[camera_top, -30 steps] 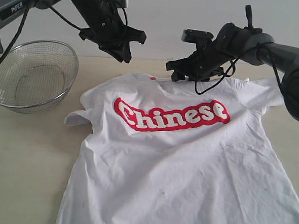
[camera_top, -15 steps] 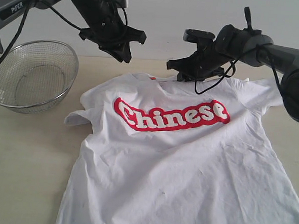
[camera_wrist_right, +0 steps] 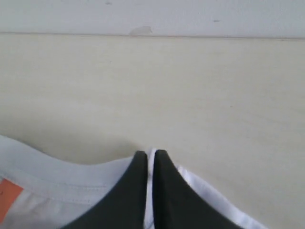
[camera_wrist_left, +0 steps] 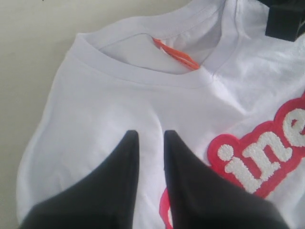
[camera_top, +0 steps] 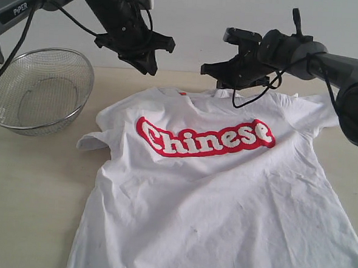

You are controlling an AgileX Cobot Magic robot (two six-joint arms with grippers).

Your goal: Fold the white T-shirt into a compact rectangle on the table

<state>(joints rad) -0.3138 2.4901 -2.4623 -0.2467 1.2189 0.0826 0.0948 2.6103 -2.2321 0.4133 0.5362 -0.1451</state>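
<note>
White T-shirt [camera_top: 224,197] spread front-up on the table [camera_top: 29,192], the fold barely begun. No fold is made: both sleeves lie out to the sides, the body reaches flat toward the near edge of the exterior view, and the whole of the folding is judged to remain.

The right gripper [camera_wrist_right: 148,155] has its 2 dark tapered fingers pressed together on a thin ridge of white cloth at the shirt's far edge, beside the collar [camera_wrist_left: 138,76]; in the exterior view that edge stands slightly raised under it. The left gripper [camera_wrist_left: 150,136] hangs above the chest just below the collar, its jaws a narrow slit apart, with nothing between them and no contact with the cloth.

The fabric is soft, matt cotton, creased with shallow wrinkles across the body. The collar is a ribbed, stitched band holding a small orange neck tag [camera_wrist_left: 176,53]. The white lettering [camera_top: 206,137] has a nubbly, raised look inside a smooth red outline. The tabletop is pale, flat wood grain. A round wire-mesh bowl [camera_top: 12,81] stands on the table, apart from the left sleeve.
</note>
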